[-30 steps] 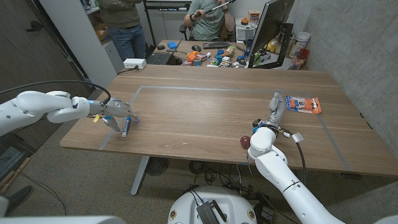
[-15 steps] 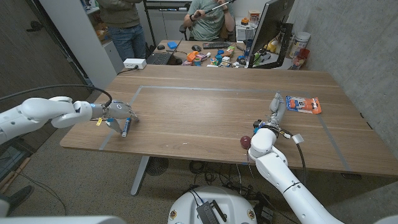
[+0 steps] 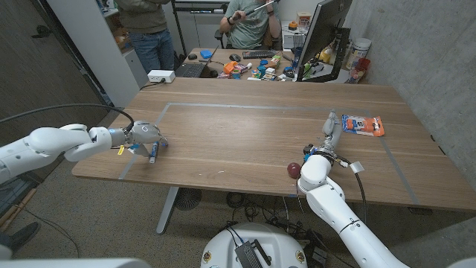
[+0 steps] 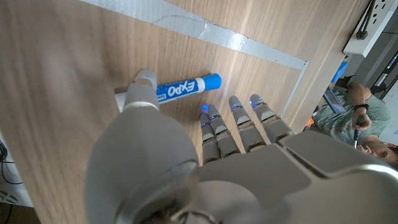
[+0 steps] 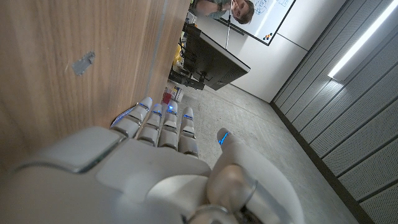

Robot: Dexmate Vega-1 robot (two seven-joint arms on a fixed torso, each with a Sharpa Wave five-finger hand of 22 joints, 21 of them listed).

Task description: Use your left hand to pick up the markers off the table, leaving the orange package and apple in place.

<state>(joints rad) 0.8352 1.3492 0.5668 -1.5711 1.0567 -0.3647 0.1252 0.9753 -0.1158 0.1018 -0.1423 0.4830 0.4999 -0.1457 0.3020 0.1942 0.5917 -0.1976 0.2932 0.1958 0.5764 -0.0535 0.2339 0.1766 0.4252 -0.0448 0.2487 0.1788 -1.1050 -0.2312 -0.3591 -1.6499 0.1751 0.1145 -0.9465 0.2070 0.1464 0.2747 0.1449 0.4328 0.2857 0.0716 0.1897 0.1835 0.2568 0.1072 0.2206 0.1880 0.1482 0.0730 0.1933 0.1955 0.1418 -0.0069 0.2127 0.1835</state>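
My left hand (image 3: pixel 143 135) down over blue marker (image 4: pixel 180 88) near table's (image 3: pixel 253 141) left front corner, thumb touching marker, grasp unclear. Right hand (image 3: pixel 330 125) released beside orange package (image 3: pixel 363 125); apple (image 3: pixel 294 169) near front edge.

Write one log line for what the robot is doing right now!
left hand: over blue marker, grip unclear | right hand: idle, holds nothing | orange package, apple: on table

The robot's left hand (image 3: pixel 143 134) has lowered at frame left onto the blue-capped white marker (image 3: pixel 153 152), fingers now part open beside it.
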